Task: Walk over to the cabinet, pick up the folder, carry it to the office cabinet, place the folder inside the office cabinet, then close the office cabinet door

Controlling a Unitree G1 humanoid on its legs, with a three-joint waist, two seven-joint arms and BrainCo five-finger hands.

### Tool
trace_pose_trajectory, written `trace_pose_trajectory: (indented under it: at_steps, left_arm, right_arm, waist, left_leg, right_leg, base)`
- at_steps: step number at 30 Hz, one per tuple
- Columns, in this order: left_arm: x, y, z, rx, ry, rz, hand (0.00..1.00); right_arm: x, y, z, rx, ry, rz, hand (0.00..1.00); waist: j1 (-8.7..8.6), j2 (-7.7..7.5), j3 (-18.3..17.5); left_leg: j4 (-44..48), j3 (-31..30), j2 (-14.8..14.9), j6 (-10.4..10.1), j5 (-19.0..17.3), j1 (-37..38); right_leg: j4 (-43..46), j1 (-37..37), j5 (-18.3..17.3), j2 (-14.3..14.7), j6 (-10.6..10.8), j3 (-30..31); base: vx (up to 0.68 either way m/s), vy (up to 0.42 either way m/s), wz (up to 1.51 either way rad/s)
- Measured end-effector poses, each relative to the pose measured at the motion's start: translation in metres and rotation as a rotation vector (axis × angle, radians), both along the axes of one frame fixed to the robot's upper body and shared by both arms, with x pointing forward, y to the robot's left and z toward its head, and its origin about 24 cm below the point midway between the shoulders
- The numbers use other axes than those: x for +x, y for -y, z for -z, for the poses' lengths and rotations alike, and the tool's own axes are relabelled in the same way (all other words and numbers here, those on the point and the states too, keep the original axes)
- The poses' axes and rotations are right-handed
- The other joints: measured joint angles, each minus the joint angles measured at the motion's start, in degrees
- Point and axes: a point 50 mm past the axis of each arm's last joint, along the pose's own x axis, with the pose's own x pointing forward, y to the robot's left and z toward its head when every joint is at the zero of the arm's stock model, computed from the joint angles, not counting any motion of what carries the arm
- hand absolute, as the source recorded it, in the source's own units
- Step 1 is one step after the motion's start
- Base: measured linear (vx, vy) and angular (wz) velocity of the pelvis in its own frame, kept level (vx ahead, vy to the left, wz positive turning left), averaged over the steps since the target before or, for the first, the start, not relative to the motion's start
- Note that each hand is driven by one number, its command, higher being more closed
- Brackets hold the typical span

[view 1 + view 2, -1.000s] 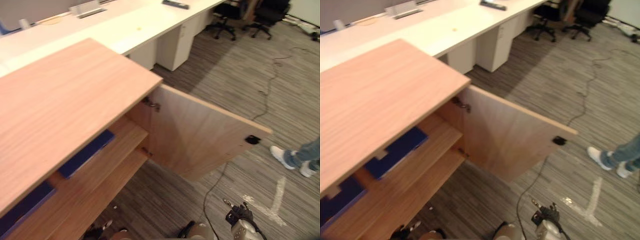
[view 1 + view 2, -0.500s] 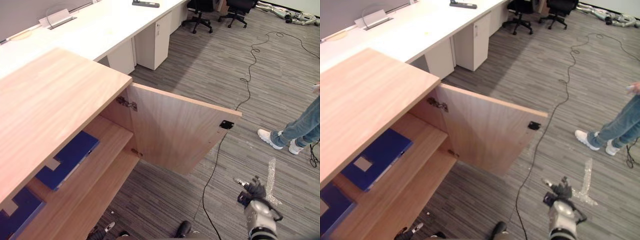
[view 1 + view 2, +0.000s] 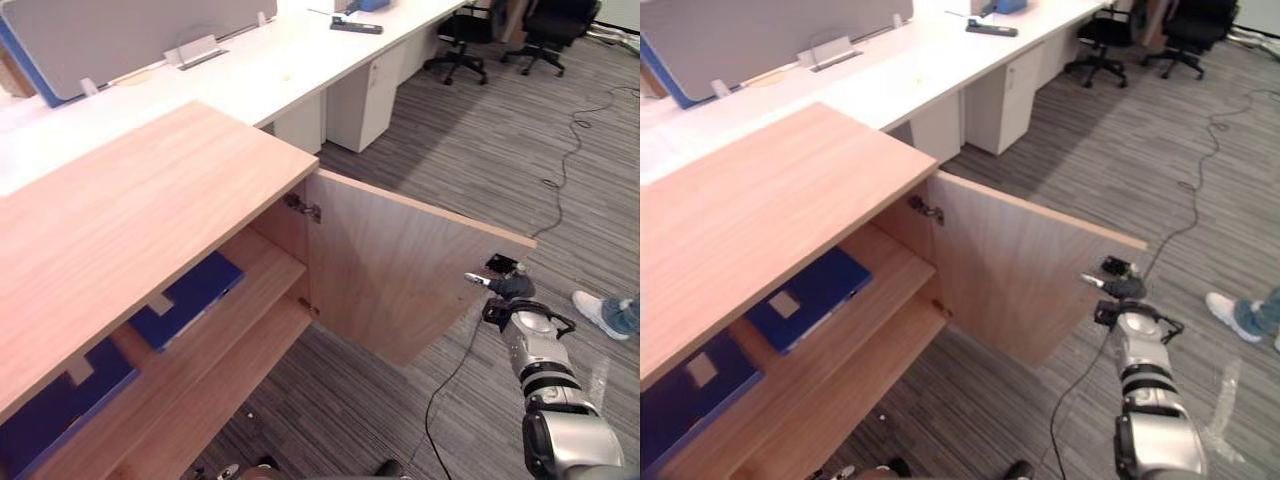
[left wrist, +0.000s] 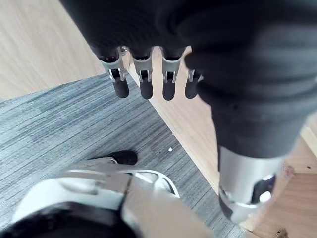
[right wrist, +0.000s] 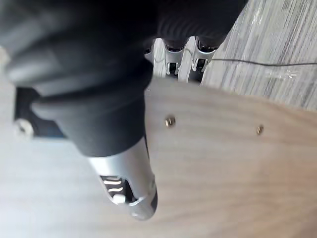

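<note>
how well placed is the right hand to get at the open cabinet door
Likely yes: the right hand sits at the free edge of the cabinet door, beside its black latch, with nothing between them.

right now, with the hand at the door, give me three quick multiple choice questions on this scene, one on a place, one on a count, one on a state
1. Where by the cabinet is the right hand?
A) at the free edge of the door
B) flat on the top
C) inside, on a shelf

2. How many blue folders lie on the upper shelf?
A) none
B) one
C) two

3. How does the door stand?
A) shut
B) swung open
C) off its hinges

Answers:
1 A, the hand sits at the door's outer edge, far from the hinges.
2 C, one folder lies near the hinge side and a second further along the same shelf.
3 B, the door stands out from the cabinet on its hinges, with the shelves in view.
</note>
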Motion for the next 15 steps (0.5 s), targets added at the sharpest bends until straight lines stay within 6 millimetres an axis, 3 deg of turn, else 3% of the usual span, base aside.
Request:
trace_pose_trajectory:
  at_steps: [2,9,12,15]
  left_arm:
    - [-0.007,0.002,0.002,-0.011,-0.023,0.000,0.00]
    - [-0.005,0.003,0.002,-0.020,-0.021,0.037,0.00]
    - [-0.004,0.004,0.002,-0.019,-0.016,0.042,0.00]
    - [-0.004,0.001,0.001,-0.008,-0.016,0.054,0.00]
  right_arm:
    - [0.002,0.001,-0.001,0.002,-0.005,-0.008,0.00]
    - [0.002,-0.001,0.006,-0.052,-0.096,-0.053,0.00]
    - [0.004,-0.007,0.008,-0.156,-0.159,-0.145,0.00]
    - [0.008,-0.018,0.004,-0.382,-0.256,-0.333,0.00]
  waist:
    - [0.20,0.51,0.3]
    - [0.05,0.91,0.9]
    - [-0.43,1.14,1.4]
    - [-1.84,1.08,1.6]
  left_leg:
    - [0.0,-0.2,-0.4,0.3,0.0,0.0]
    - [0.6,-2.0,-0.5,0.7,0.0,-0.9]
    - [0.6,-2.0,-0.4,0.7,0.0,-0.9]
    - [0.6,-2.1,0.2,0.6,0.0,-0.9]
  right_leg:
    - [0.0,0.0,0.2,-0.4,0.0,0.0]
    - [-0.2,-0.1,0.5,-0.4,-0.1,-0.3]
    - [-1.6,0.0,1.2,0.3,-0.3,0.1]
    - [-2.4,0.0,1.3,1.3,-0.4,0.7]
  base:
    - [-0.01,0.001,0.02]
    - [-0.02,-0.020,0.01]
    - [-0.05,-0.042,-0.10]
    - [-0.03,-0.049,-0.13]
